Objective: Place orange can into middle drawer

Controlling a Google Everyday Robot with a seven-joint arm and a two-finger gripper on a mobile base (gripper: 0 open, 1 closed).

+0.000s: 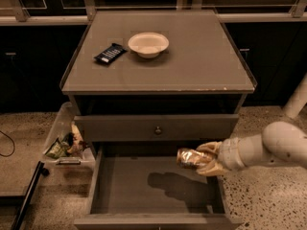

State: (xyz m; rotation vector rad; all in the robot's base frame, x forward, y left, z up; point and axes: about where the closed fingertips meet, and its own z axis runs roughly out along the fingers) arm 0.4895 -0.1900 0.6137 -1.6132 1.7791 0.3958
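The gripper (204,158), jaws clamped on the sideways orange can (188,157), hovers above the open middle drawer (124,188) near its 3 o'clock wall; a clean drop likely means lowering towards the bare floor, clear of that wall, before releasing

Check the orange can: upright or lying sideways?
Sideways. The hand, over the right side of the open middle drawer, grips the orange can with its long axis roughly level.
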